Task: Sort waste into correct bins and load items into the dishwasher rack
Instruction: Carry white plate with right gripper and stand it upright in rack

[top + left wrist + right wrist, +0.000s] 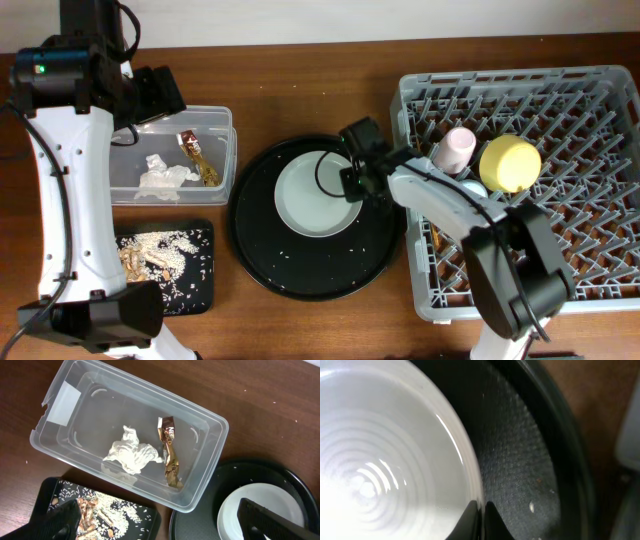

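My right gripper [352, 185] [481, 510] is shut on the right rim of the pale plate [310, 200] [380, 460], which lies in the round black tray [260, 250]. My left gripper [160, 95] [165, 525] is open and empty above the clear container [228, 150] [95, 405]. The container holds the white tissue [165, 175] [131, 455] and the brown-and-gold wrapper [200, 158] [170, 455]. The flat black tray [200, 240] [50, 490] holds the food scraps [150, 255] [92, 510]. The rack [580, 230] holds the pink cup [457, 148], the yellow bowl [510, 163] and the blue cup [472, 188]. I cannot make out the chopsticks.
The round black tray [280, 475] [520, 475] sits between the bins and the rack and has a few rice grains on it. The right arm crosses the rack's left side. Brown table shows around everything.
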Controlling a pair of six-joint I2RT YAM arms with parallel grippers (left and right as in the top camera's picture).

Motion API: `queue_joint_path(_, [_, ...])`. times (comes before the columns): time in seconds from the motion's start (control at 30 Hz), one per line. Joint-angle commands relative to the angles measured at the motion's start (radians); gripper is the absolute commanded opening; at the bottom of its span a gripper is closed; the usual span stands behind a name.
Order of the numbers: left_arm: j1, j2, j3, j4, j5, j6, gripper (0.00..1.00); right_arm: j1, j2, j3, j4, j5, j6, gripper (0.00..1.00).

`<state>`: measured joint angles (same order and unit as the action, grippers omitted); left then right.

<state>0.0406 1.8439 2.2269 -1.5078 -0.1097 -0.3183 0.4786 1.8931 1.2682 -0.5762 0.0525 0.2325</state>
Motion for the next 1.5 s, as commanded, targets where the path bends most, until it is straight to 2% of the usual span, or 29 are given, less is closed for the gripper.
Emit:
queue_joint_path(0.0, [0.003,0.002,-0.001,-0.001,-0.011,-0.007,1.00,-0.008,-0.170,0.156,-0.117,0.066,-0.029,0.04])
queue_joint_path(0.07, [0.003,0.002,-0.001,-0.001,-0.011,-0.007,1.00,-0.034,-0.265,0.239,-0.240,0.158,-0.116,0.04])
queue_joint_path(0.13, [0.003,0.002,-0.001,-0.001,-0.011,-0.007,1.00,-0.091,-0.391,0.318,-0.382,0.339,-0.212,0.04])
queue_joint_path(0.23, [0.003,0.002,-0.001,-0.001,-0.011,-0.007,1.00,-0.183,-0.512,0.336,-0.430,0.540,-0.397,0.04])
queue_joint_path(0.33, [0.003,0.002,-0.001,-0.001,-0.011,-0.007,1.00,-0.331,-0.576,0.336,-0.430,0.710,-0.653,0.04])
queue_joint_path(0.37, [0.003,0.002,-0.001,-0.001,-0.011,-0.007,1.00,-0.402,-0.578,0.336,-0.430,0.723,-0.718,0.04])
queue_joint_path(0.47, [0.003,0.002,-0.001,-0.001,-0.011,-0.007,1.00,-0.590,-0.536,0.336,-0.398,0.718,-0.750,0.04])
queue_joint_path(0.57, [0.003,0.002,-0.001,-0.001,-0.011,-0.007,1.00,-0.755,-0.430,0.336,-0.314,0.708,-0.871,0.04])
queue_joint_path(0.7, [0.003,0.002,-0.001,-0.001,-0.011,-0.007,1.00,-0.814,-0.287,0.336,-0.174,0.704,-1.014,0.04])
queue_joint_path(0.83, [0.003,0.002,-0.001,-0.001,-0.011,-0.007,1.00,-0.812,-0.213,0.336,-0.093,0.650,-1.044,0.04])
queue_joint_path(1.07, [0.003,0.002,-0.001,-0.001,-0.011,-0.007,1.00,-0.811,-0.203,0.335,-0.130,0.460,-1.044,0.04])
queue_joint_path(1.27, [0.003,0.002,-0.001,-0.001,-0.011,-0.007,1.00,-0.811,-0.202,0.332,-0.108,0.463,-1.086,0.04])
queue_joint_path(1.47, [0.003,0.002,-0.001,-0.001,-0.011,-0.007,1.00,-0.811,-0.202,0.299,-0.152,0.374,-1.066,0.04])
